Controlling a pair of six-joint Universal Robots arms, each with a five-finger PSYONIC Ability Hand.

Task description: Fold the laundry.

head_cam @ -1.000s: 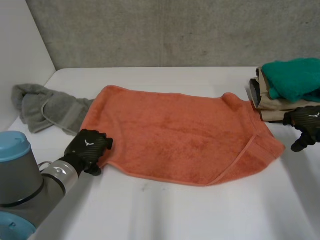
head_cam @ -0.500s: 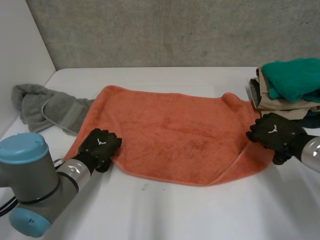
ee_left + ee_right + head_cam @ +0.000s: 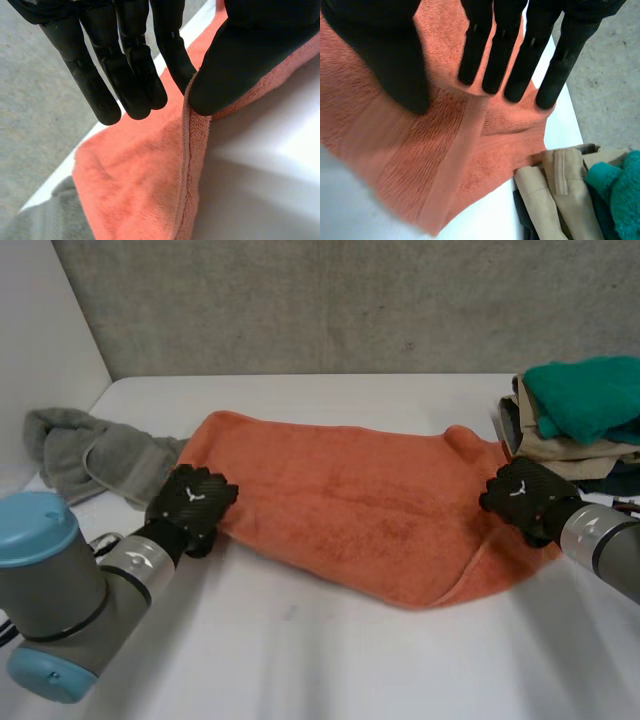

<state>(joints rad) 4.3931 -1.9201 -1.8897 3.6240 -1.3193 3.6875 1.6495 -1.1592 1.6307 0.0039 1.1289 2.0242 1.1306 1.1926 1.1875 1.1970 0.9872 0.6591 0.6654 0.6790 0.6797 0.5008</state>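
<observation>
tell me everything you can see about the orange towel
The orange towel is thick, fluffy terry with a stitched hem and a flat woven band near its right end. It lies spread widthwise on the white table, slightly rumpled, its near edge looking lifted. The left hand pinches the hem at its left near corner; the right hand is at its right near corner. Its left end meets a grey cloth, its right end a stack of folded clothes.
</observation>
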